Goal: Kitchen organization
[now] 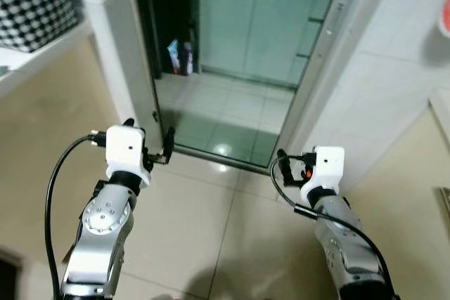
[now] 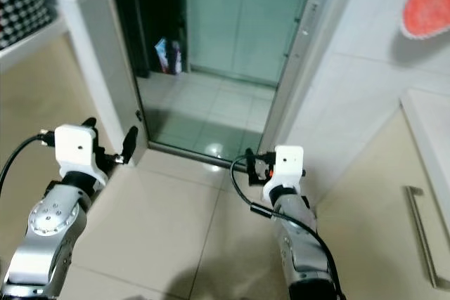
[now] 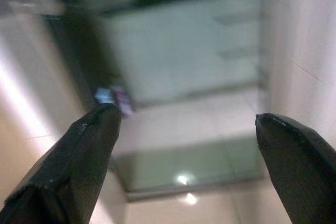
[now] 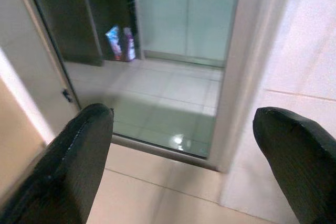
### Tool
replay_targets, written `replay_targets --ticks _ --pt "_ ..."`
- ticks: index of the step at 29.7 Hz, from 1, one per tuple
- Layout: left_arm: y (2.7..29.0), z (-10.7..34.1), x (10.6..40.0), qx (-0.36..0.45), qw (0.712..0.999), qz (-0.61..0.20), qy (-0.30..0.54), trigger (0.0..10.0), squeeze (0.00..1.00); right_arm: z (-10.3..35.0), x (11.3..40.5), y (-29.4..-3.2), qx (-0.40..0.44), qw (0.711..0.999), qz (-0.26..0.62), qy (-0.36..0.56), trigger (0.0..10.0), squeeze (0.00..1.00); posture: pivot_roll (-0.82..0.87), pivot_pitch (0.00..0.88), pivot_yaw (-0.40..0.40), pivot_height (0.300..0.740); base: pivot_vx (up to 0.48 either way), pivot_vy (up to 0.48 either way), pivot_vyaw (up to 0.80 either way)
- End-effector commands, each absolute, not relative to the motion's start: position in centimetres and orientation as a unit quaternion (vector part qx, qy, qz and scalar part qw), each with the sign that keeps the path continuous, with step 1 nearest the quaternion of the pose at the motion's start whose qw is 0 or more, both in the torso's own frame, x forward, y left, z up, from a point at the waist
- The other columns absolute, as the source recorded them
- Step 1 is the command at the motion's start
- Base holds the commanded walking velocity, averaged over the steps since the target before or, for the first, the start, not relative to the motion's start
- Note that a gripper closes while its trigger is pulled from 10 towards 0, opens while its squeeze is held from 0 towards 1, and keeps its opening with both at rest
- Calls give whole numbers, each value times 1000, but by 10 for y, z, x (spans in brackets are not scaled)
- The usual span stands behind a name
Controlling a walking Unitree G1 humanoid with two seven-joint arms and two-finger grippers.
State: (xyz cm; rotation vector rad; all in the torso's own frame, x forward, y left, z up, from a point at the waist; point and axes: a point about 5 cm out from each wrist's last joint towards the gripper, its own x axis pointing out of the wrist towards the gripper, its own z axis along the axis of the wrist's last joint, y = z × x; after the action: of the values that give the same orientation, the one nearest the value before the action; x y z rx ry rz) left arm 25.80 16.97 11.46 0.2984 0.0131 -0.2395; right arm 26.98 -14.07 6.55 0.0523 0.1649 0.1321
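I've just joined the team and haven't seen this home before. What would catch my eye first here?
The open doorway straight ahead, leading onto a pale tiled floor with a bright light reflection, stands out most. Two small colourful packages stand on that floor against the dark left side. Nearer, the left tool and right tool are raised with fingers spread, holding nothing.

No text, label, brand, number or sign can be read in these pictures. The two small packages [image 1: 180,57] on the far floor inside the doorway — one blue and white, one purplish — carry printing, but it is too small and blurred to make out. The white wrist housings and the red patterned thing [image 2: 427,6] at far right bear no legible marks.
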Motion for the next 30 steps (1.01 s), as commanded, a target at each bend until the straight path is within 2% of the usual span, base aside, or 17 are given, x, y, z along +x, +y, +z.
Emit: replay_targets --ticks 1,3,4,7,10,14,19,30 --pt "166 89 250 158 975 -148 59 10000 0 56 265 -143 12 993 66 101 10000 0 -29 0 -14 740 0 0 -763" --pt "167 82 248 156 974 -146 74 10000 0 52 263 -143 8 992 64 110 10000 0 -29 0 -14 740 0 0 -763" --pt "175 61 239 122 977 -125 125 10000 0 32 258 -151 -6 986 37 160 10000 0 -31 0 -10 740 0 0 -744" --pt "174 43 227 88 971 -129 179 10000 0 20 251 -152 26 978 39 201 10000 0 -30 0 -11 740 0 0 -679" --pt "171 48 226 103 973 -137 155 10000 0 22 249 -146 47 977 64 197 10000 0 -26 0 -17 740 0 0 -735" --pt "179 60 236 100 987 -80 96 10000 0 25 250 -139 33 978 90 184 10000 0 -24 0 -20 740 0 0 -753" --pt "180 77 241 92 989 -93 65 10000 0 39 255 -129 32 981 126 142 10000 0 -25 0 -18 740 0 0 -763" --pt "172 85 248 117 986 -113 41 10000 0 38 253 -131 31 981 124 146 10000 0 -28 0 -14 740 0 0 -774"
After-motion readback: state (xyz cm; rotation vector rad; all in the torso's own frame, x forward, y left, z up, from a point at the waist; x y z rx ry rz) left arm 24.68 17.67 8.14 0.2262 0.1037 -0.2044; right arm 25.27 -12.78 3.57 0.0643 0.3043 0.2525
